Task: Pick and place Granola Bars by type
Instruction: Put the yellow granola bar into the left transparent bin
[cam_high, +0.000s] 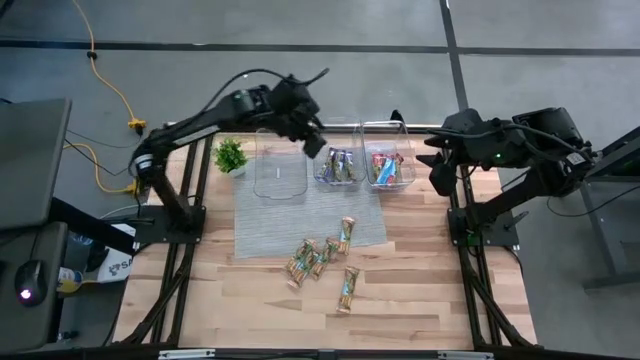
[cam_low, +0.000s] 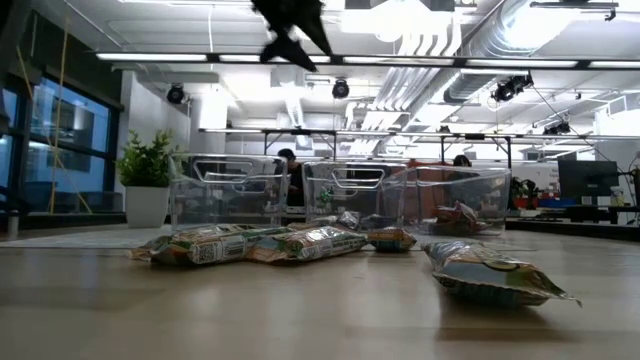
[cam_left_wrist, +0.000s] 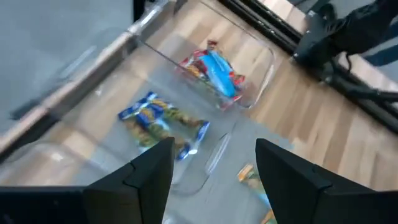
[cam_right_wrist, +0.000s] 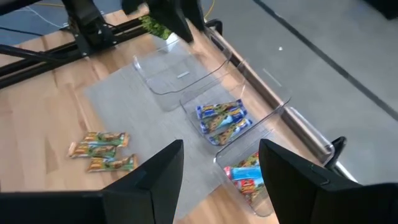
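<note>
Three clear bins stand in a row at the far edge of a grey mat (cam_high: 300, 215). The left bin (cam_high: 278, 170) holds nothing, the middle one holds blue granola bars (cam_high: 338, 165) and the right one red bars (cam_high: 388, 167). Several tan-green bars (cam_high: 312, 260) lie flat on the mat's near edge and the wood, one (cam_high: 347, 288) nearer to me. My left gripper (cam_high: 318, 140) hangs open above the middle bin with nothing between its fingers (cam_left_wrist: 149, 180). My right gripper (cam_right_wrist: 221, 180) waits open, high beside the right bin.
A small green plant (cam_high: 230, 155) in a white pot stands left of the bins. Dark frame rails (cam_high: 190, 200) run along both sides of the wooden table. The table's near part (cam_high: 420, 300), in front of the tan-green bars, is bare wood.
</note>
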